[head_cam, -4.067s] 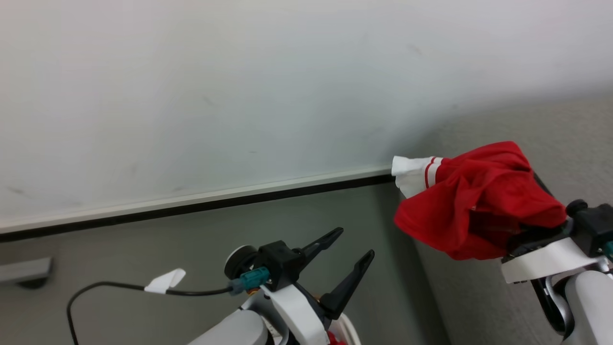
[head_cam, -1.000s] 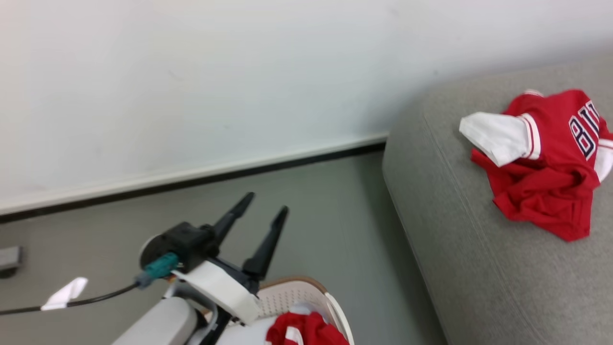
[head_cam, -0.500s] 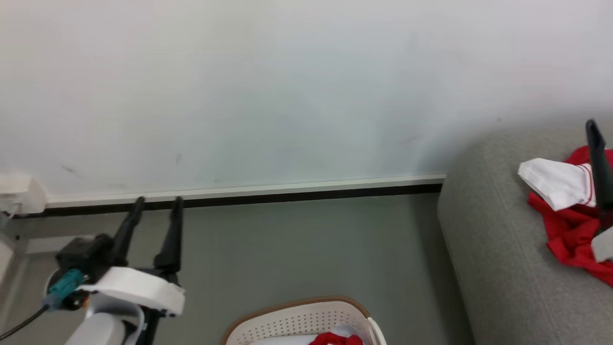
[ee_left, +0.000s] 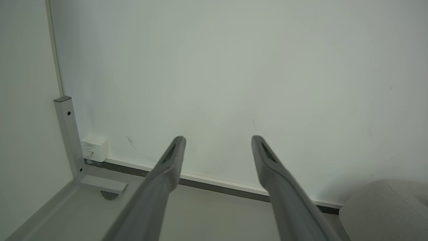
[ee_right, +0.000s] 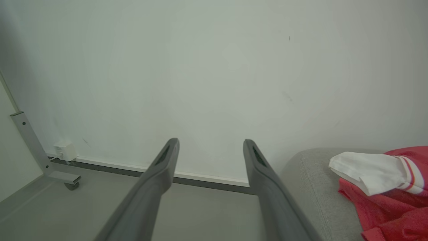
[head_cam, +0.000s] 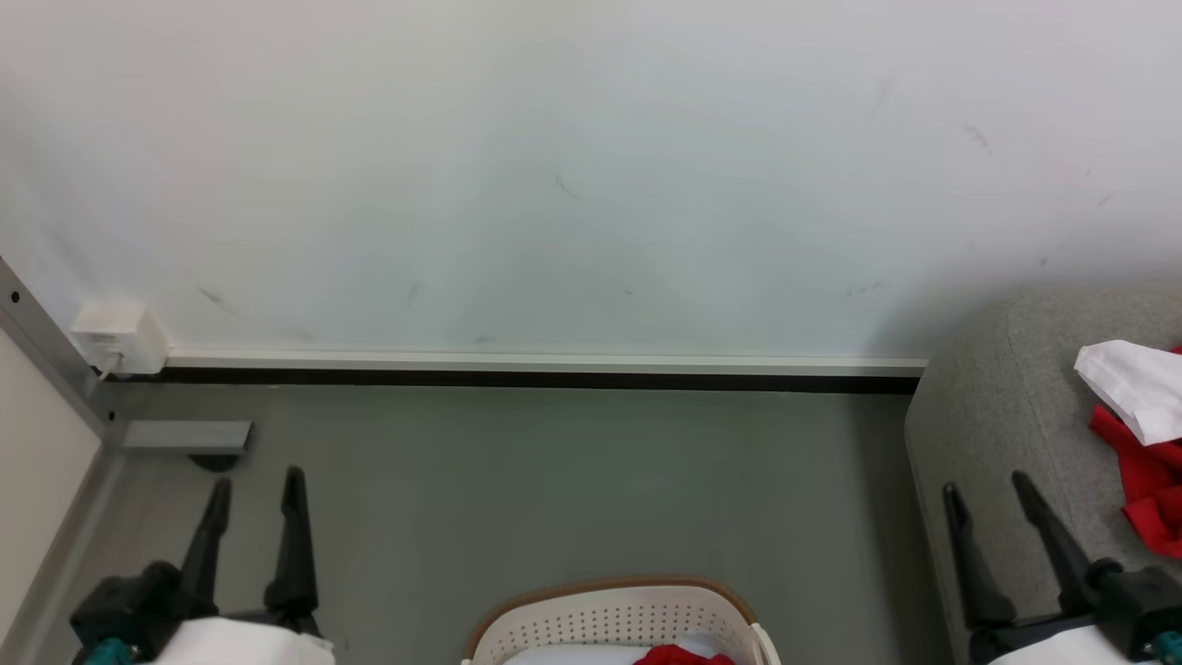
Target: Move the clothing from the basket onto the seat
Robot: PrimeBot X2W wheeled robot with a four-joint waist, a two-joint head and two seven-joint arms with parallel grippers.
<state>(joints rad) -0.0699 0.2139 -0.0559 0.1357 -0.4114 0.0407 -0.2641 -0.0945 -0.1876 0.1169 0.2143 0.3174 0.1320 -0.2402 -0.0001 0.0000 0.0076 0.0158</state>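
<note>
Clothing [head_cam: 1145, 489] I carried now lies near the seat's [head_cam: 1007, 397] edge, left end effector [head_cam: 257, 478] and right end effector [head_cam: 984, 484] apart, more in the basket [head_cam: 609, 610].

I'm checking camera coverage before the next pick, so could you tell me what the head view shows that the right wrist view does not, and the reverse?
The head view adds the basket with red clothing in it, and the open left gripper. The right wrist view adds the red-striped cuff of the white sleeve. Both share the open right gripper, the seat, the red garment lying on it, and the wall box.
</note>
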